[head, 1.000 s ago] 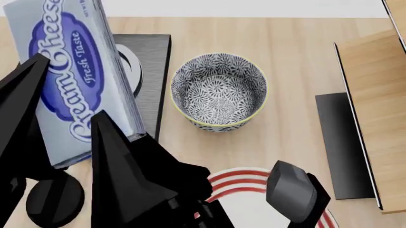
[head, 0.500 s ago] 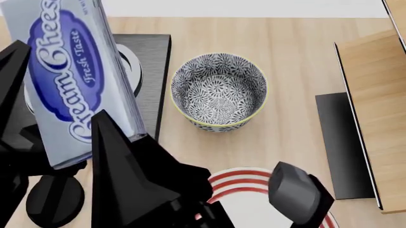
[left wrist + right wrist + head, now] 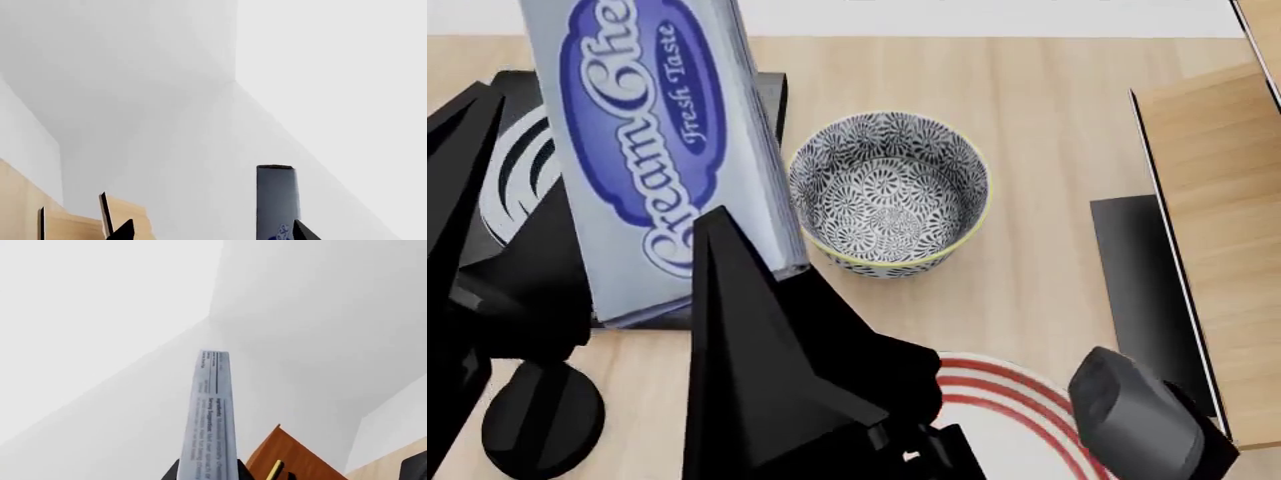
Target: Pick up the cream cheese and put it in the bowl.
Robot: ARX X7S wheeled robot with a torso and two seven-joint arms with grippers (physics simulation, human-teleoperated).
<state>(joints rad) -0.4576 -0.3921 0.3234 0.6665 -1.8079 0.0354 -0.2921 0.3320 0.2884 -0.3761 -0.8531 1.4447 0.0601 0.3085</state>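
The cream cheese [image 3: 654, 140], a light-blue box with a dark-blue oval, is held upright in the air just left of the bowl [image 3: 888, 195]. In the right wrist view I see the box [image 3: 212, 410] edge-on, and my right gripper [image 3: 205, 476] is shut on its two faces. My left gripper [image 3: 213, 234] is open, its black fingers [image 3: 761, 350] spread wide either side of the box [image 3: 277, 200], which lies near one fingertip. The blue-and-white patterned bowl stands empty on the wooden table.
A red-striped white plate [image 3: 1028, 410] lies near the front edge, below the bowl. A dark slab with white rings [image 3: 521, 170] sits behind the box. A wooden cabinet [image 3: 1214, 200] and a black panel [image 3: 1141, 300] stand at the right. A grey arm part [image 3: 1134, 420] overlaps the plate.
My left gripper's fingers have spread apart from the box. The box and both arms have shifted right, closer to the bowl.
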